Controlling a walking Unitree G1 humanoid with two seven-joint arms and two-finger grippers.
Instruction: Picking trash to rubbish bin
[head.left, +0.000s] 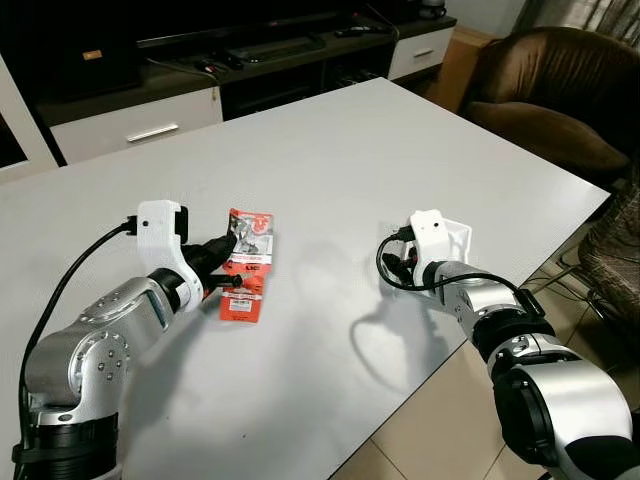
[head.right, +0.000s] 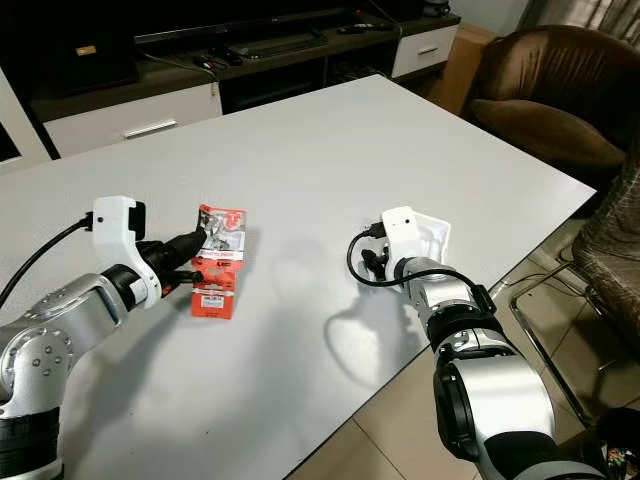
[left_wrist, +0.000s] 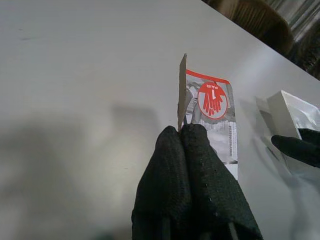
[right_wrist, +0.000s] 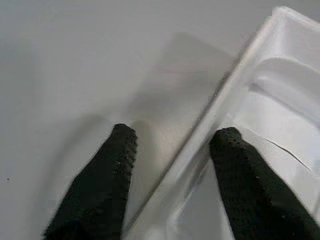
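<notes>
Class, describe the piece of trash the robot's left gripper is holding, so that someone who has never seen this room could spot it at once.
Start at the white table before the dark TV unit. On the robot's left side, the left gripper is shut on a flat packet. It is red-orange and grey with a red hands logo, unlike the plain white plastic tray that the open right gripper straddles.

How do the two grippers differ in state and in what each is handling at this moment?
The left gripper is shut on the red glove packet, pinching its edge; the right gripper is open, its fingers either side of the white plastic tray's rim. The packet is red and printed; the tray is white. The tray lies on the white table.
</notes>
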